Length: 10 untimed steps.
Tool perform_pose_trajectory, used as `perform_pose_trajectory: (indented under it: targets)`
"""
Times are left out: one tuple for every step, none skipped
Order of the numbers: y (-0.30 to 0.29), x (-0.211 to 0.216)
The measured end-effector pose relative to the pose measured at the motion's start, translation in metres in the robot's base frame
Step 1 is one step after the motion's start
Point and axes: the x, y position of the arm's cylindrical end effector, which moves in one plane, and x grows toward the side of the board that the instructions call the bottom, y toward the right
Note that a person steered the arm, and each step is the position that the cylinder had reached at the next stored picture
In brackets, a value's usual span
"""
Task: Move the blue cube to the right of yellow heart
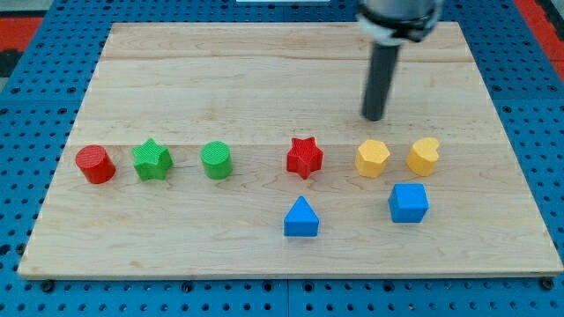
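The wooden board (291, 79) lies on blue pegboard; the blue cube (409, 202) sits just below the yellow heart (423, 155); the tip (374, 117), a bare rod with no claw, stands above-left of the heart; approach the cube from its left and lower side, pushing slowly rightward then upward.

Bright, even overhead light; soft short shadows, sharp focus except for the motion-blurred rod.
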Motion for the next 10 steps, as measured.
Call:
perform_pose_trajectory:
  targets:
    - [0.11,0.033]
    - [0.122,0.142]
    - [0.03,0.185]
    - [-0.082,0.187]
    - [-0.09,0.163]
    - [-0.042,0.149]
    - [-0.005,0.158]
    - [-0.006,0.176]
    - [0.008,0.177]
    - [0.024,0.152]
